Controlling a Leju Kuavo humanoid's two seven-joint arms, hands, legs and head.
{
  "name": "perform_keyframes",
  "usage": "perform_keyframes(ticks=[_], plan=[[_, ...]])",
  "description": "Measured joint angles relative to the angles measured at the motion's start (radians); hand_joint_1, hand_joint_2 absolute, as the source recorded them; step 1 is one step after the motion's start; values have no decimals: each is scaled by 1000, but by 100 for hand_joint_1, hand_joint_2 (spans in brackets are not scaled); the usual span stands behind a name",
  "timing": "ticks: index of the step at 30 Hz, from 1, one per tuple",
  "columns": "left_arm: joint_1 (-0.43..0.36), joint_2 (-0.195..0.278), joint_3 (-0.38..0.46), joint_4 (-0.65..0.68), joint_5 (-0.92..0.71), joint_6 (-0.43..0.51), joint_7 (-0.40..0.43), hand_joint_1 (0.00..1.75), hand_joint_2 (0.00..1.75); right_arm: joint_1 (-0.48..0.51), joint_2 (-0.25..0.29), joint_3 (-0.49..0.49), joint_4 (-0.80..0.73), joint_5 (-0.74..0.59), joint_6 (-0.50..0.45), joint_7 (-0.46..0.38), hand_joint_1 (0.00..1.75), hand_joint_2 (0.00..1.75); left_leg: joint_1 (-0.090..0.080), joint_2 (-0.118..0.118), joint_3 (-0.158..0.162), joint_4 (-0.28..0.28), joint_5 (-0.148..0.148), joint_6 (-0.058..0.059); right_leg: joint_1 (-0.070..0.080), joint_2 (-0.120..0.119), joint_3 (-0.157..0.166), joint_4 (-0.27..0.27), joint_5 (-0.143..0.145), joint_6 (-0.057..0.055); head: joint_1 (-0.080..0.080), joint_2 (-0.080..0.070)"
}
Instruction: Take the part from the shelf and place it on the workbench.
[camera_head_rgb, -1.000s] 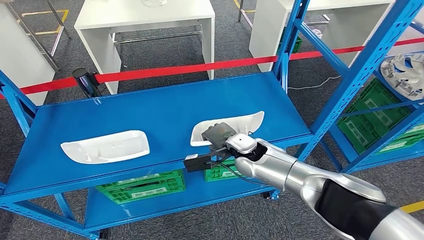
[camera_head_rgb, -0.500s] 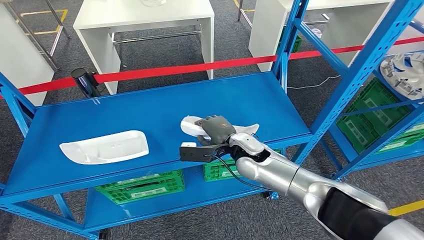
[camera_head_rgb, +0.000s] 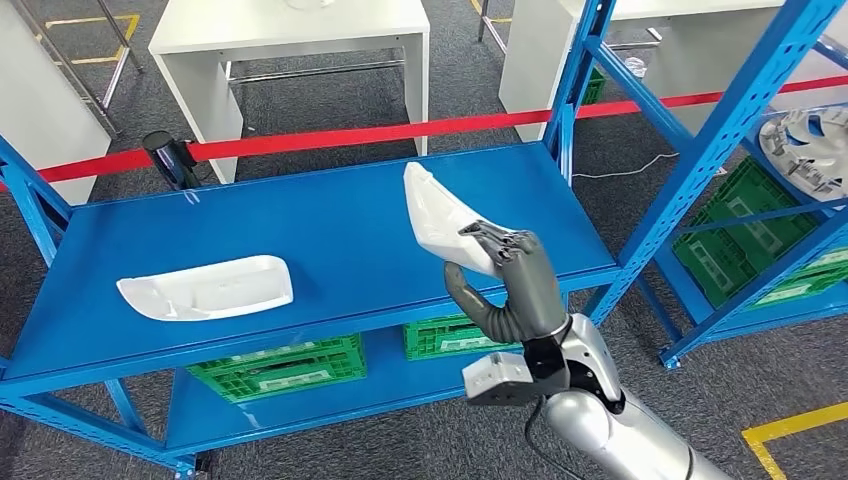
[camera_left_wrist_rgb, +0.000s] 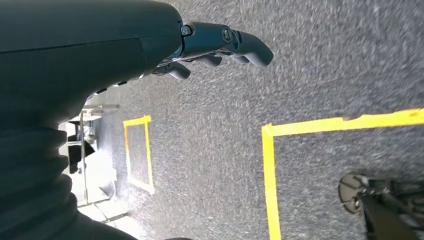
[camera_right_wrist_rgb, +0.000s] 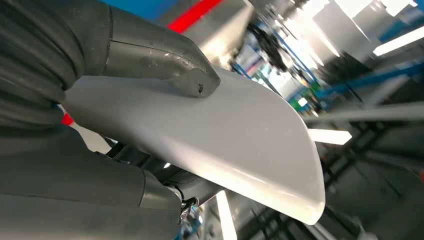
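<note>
My right hand (camera_head_rgb: 512, 283) grips a white moulded part (camera_head_rgb: 436, 214) by its lower end and holds it upright above the front right of the blue shelf (camera_head_rgb: 330, 225). Seen from the right wrist, the same white part (camera_right_wrist_rgb: 235, 140) lies between my thumb (camera_right_wrist_rgb: 165, 62) and the darker fingers underneath. A second white part (camera_head_rgb: 205, 288) lies flat on the shelf's left side. My left hand (camera_left_wrist_rgb: 220, 45) hangs over grey carpet, its fingers loosely curled and holding nothing.
Blue uprights (camera_head_rgb: 580, 85) frame the shelf's right end, and a second blue rack (camera_head_rgb: 790, 160) stands further right with green crates (camera_head_rgb: 745, 235). Green crates (camera_head_rgb: 285, 368) sit on the lower level. A red barrier tape (camera_head_rgb: 330, 142) and white tables (camera_head_rgb: 290, 40) stand behind.
My right hand has lifted the white part off the shelf, turned it upright and drawn back towards me. The other part has stayed in place.
</note>
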Motion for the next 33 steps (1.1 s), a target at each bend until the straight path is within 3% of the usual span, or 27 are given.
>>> perform_keyframes(ticks=[1,2,5,6,8,10,11,12,13,14,16,18,20,21,23,25,26,27,28,30,32,33], plan=[[0,1,-1,0,-7,-1,5,0,175,15,4,-11,-22,0,-3,-10,175,175,2,-1,-6,8,0,-10,0,3,20,-37,15,-2,2,0],[0,4,-2,0,-13,-1,8,0,175,26,9,-19,-40,0,-4,-20,175,175,2,-2,-10,16,0,-20,1,6,26,-51,17,-12,3,0],[0,10,-2,0,-15,13,2,0,175,44,36,-33,-72,-10,0,-59,175,175,2,-4,-22,23,7,-46,5,12,3,-39,20,-56,5,0],[0,13,-2,0,-9,21,-7,0,175,44,49,-35,-75,-20,4,-74,175,175,3,-3,-29,32,-5,-51,5,11,-6,-38,27,-66,4,0],[-1,21,-1,-1,10,41,-29,0,175,40,75,-37,-73,-49,18,-109,175,175,3,-1,-56,105,-81,-54,7,10,-27,-39,46,-82,2,0],[-4,30,3,-2,32,60,-53,0,175,30,107,-36,-60,-83,37,-148,175,175,-3,0,-87,228,-171,-51,13,9,-52,-39,66,-90,0,0],[-5,34,7,-2,40,64,-63,0,175,24,123,-36,-50,-96,44,-165,175,175,-6,0,-91,274,-191,-48,17,9,-64,-38,76,-92,0,0],[-7,38,11,-3,45,67,-72,0,175,18,140,-36,-40,-106,49,-178,175,175,-11,-1,-81,291,-189,-42,22,8,-77,-38,86,-94,0,0],[-8,42,15,-4,47,67,-80,0,175,12,155,-36,-31,-113,52,-190,175,175,-16,-1,-53,274,-171,-33,27,8,-90,-38,97,-95,0,0],[-10,44,17,-5,47,67,-87,0,175,7,169,-35,-24,-118,53,-199,175,175,-23,-1,-7,222,-150,-21,31,7,-102,-38,107,-95,1,0],[-16,51,19,-8,48,66,-98,0,175,-2,196,-33,-18,-123,53,-209,175,175,-38,1,97,83,-141,4,36,5,-117,-39,127,-93,2,0],[-21,55,22,-11,52,65,-109,0,175,-6,220,-29,-15,-128,55,-211,175,175,-49,4,145,7,-147,13,33,0,-115,-44,142,-83,0,0],[-23,54,29,-12,61,64,-122,0,175,-2,238,-24,-13,-130,58,-203,175,175,-51,5,141,-9,-127,19,29,-3,-110,-53,155,-70,-4,0],[-24,53,33,-13,65,64,-126,0,175,5,245,-21,-13,-129,59,-197,175,175,-49,7,137,-17,-115,25,29,-3,-113,-50,146,-64,-5,0],[-23,52,40,-13,66,63,-129,0,175,25,254,-19,-14,-126,59,-185,175,175,-42,11,121,-29,-87,35,28,0,-130,4,76,-53,-4,0],[-21,49,43,-13,63,62,-127,0,175,51,259,-18,-15,-126,56,-183,175,175,-42,13,95,-27,-65,39,25,1,-157,120,-23,-44,-4,0],[-19,47,45,-13,63,61,-125,0,175,65,261,-18,-15,-126,54,-186,175,175,-42,14,79,-24,-53,38,24,0,-163,174,-47,-40,-4,0],[-17,46,47,-13,63,62,-122,0,175,79,262,-18,-15,-126,52,-189,175,175,-41,14,62,-19,-43,36,24,0,-158,204,-49,-38,-4,0],[-16,45,49,-13,63,62,-120,0,175,90,263,-18,-15,-126,50,-193,175,175,-40,16,44,-12,-34,34,24,0,-135,200,-31,-36,-3,0],[-14,43,50,-13,63,62,-117,0,175,104,265,-17,-15,-126,49,-197,175,175,-38,18,11,5,-22,27,24,-1,-39,89,4,-38,-3,0],[-14,42,51,-13,63,62,-117,0,175,112,268,-17,-15,-126,48,-201,175,175,-38,18,-7,20,-11,17,29,-1,41,-29,1,-50,-3,0],[-14,42,51,-13,63,62,-117,0,175,115,269,-17,-15,-126,47,-201,175,175,-38,18,-11,22,-5,11,31,-1,54,-57,-8,-58,-3,0]])
